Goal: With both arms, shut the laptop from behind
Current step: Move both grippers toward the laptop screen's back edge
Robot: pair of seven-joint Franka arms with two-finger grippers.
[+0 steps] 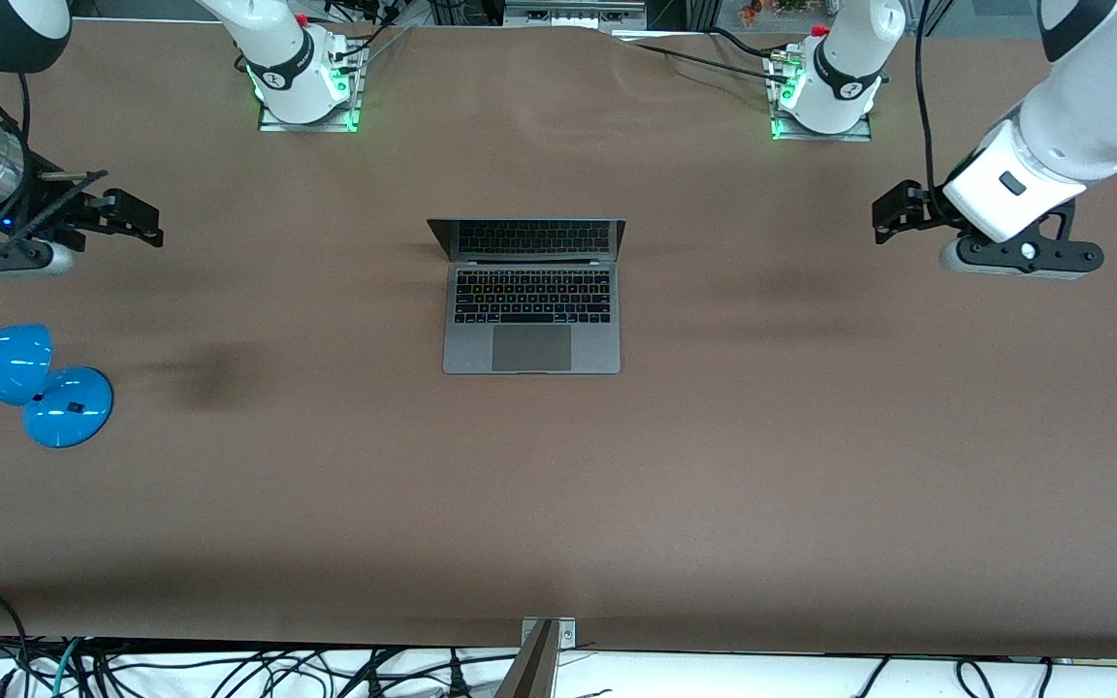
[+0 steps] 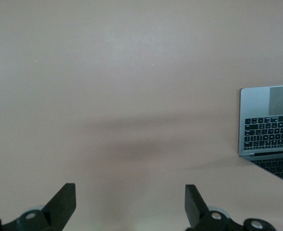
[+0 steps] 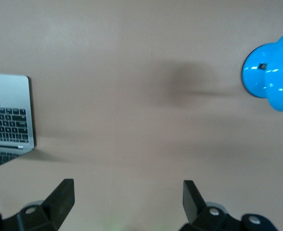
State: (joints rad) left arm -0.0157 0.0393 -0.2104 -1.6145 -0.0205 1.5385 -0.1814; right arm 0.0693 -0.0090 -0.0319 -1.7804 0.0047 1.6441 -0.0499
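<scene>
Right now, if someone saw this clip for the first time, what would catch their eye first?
The open laptop sits alone mid-table, lid up, keyboard and trackpad showing. Both arms move high at the table's ends: the left gripper over bare tabletop at its own end, the right gripper over its end, both with fingers spread wide and holding nothing. A bright blue lamp stands at the right arm's end, nearer the front camera than the laptop.

The right hand (image 3: 128, 204), fingers (image 3: 62, 195) spread wide, hangs over bare bench (image 3: 131, 72). The open laptop (image 3: 6, 122) and blue lamp (image 3: 271, 77) lie well apart.
</scene>
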